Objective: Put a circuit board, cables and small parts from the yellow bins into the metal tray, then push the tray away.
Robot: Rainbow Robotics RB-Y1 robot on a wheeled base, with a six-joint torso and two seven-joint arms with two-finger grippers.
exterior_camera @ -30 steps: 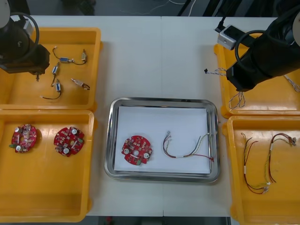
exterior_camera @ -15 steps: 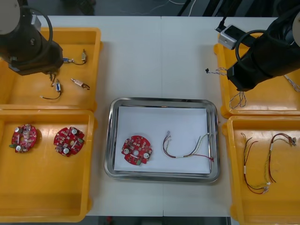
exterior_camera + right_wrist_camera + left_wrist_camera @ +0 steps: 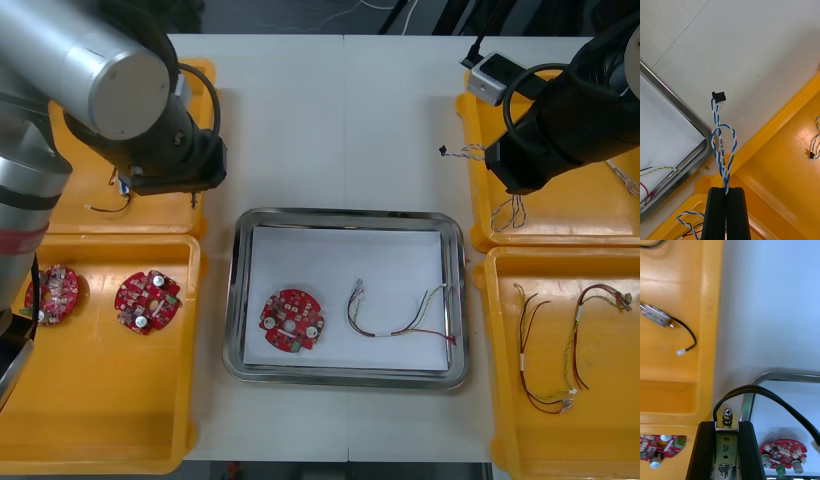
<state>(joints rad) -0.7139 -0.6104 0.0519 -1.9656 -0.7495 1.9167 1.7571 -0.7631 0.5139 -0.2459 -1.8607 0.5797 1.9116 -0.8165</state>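
Steel-bright, a small metal part [image 3: 726, 450] with a black lead [image 3: 763, 392] is clamped in my left claw [image 3: 727, 426], the tray [image 3: 790, 375] rim just past its tips, while my right claw [image 3: 726, 190] pinches a twisted blue and white cable [image 3: 723, 144] that reaches beyond its tips, over the yellow bin [image 3: 790, 157] edge near the tray corner.

Electronics assembly lab, table [image 3: 340, 120], yellow bins [image 3: 100, 400] of circuit boards [image 3: 147, 301], cables [image 3: 521, 365], metal tray [image 3: 345, 214]
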